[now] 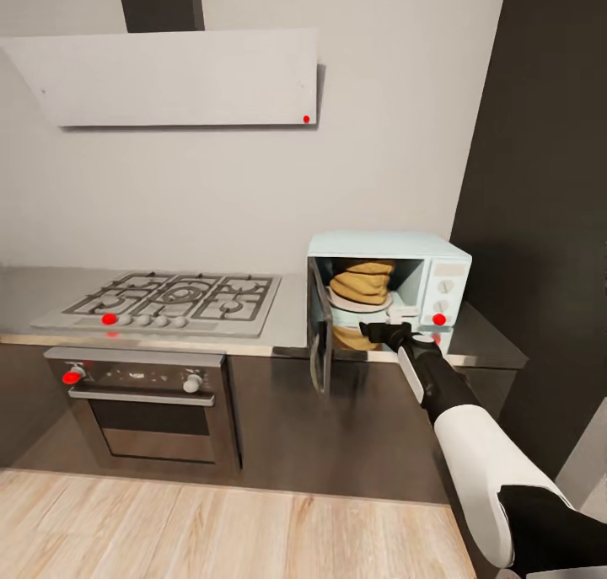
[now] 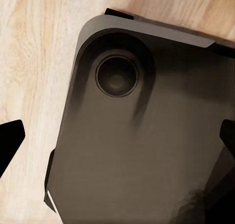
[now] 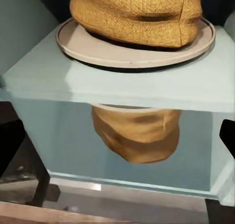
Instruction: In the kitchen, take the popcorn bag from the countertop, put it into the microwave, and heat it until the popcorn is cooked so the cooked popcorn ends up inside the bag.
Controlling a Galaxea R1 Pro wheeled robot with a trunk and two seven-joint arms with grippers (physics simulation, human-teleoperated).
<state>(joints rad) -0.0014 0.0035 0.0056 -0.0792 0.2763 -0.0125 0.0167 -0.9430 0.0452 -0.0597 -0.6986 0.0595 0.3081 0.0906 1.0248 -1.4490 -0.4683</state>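
Note:
The pale mint-blue microwave (image 1: 438,263) stands on the grey countertop (image 1: 287,330) with its door (image 1: 319,343) swung open to the left. Inside, the tan popcorn bag (image 1: 362,282) sits upright on the round turntable plate (image 1: 358,303). A red dot (image 1: 439,318) glows by the knobs. My right gripper (image 1: 377,332) hovers open just in front of the cavity's lower edge, apart from the bag. In the right wrist view the bag (image 3: 137,13) rests on the plate (image 3: 132,55), with the right gripper (image 3: 117,141) holding nothing. My left gripper (image 2: 117,145) is open over the robot's base.
A gas hob (image 1: 169,301) and a built-in oven (image 1: 143,402) stand left of the microwave, under a hood (image 1: 169,73). A tall dark cabinet (image 1: 548,225) rises at the right. The bag's reflection (image 3: 137,136) shows in the glossy counter. Wooden floor (image 1: 211,528) lies below.

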